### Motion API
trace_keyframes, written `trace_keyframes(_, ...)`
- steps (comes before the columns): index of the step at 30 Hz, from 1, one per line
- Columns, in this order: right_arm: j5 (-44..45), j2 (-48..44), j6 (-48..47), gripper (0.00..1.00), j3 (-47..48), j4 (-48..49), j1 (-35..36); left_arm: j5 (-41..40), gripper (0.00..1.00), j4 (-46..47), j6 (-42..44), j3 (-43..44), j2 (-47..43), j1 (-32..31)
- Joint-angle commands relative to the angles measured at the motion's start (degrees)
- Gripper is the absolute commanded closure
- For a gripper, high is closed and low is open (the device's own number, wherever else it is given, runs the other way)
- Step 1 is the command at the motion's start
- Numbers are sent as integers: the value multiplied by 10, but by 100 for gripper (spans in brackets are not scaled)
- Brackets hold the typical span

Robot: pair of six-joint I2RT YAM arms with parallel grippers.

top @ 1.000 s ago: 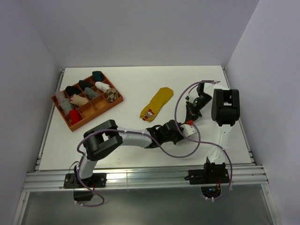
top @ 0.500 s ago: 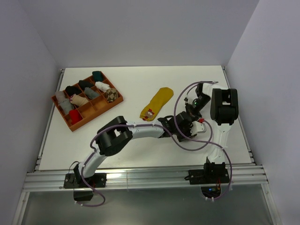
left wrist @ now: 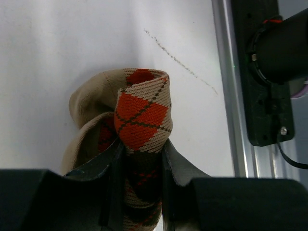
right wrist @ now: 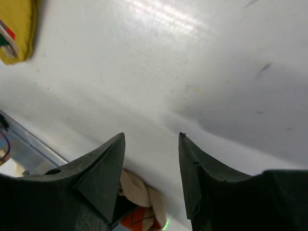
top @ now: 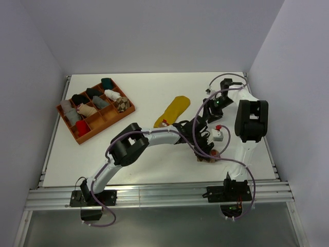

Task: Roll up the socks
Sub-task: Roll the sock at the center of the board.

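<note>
- We see the mustard sock lying flat mid-table.
- The orange argyle sock sits bundled toward the near right edge, pinched in our left gripper.
- Our right gripper hangs spread over bare tabletop, holding nothing.

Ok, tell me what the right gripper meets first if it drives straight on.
Probably the bare table: the open right gripper faces nothing else, with the mustard sock off to its side.

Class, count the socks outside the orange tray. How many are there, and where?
2. A mustard yellow sock lies flat at the middle of the table. An orange argyle sock is pinched in the left hand, toward its front right. Others may be hidden from view.
</note>
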Motion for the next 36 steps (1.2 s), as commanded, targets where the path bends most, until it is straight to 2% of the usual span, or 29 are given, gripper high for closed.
trace_keyframes(1,9,-47,19,44,28,55,-30,35,100,-133,-55,-38,73,2)
trace_keyframes(8,-66,-87,17,43,27,70,-121,48,100,-117,-110,-53,93,25)
trace_keyframes(18,-99,-225,-77,46,-113,95,-142,69,100,-152,-143,-28,123,66)
trace_keyframes(22,-136,-281,-187,46,-150,69,-147,82,100,-182,-149,0,147,83)
trace_keyframes(24,-138,-306,-226,46,-174,52,-147,92,100,-190,-155,18,161,95)
trace_keyframes(25,-135,-312,-276,46,-182,43,-147,103,100,-196,-159,23,167,100)
trace_keyframes(30,-123,-360,-397,45,-250,23,-147,86,100,-236,-156,67,191,118)
trace_keyframes(31,-137,-383,-493,44,-279,-15,-147,85,100,-247,-159,78,200,126)
trace_keyframes(33,-141,-389,-512,42,-286,-23,-147,85,100,-250,-160,82,201,128)
trace_keyframes(36,-155,-409,-594,39,-301,-64,-144,78,100,-266,-157,94,207,132)
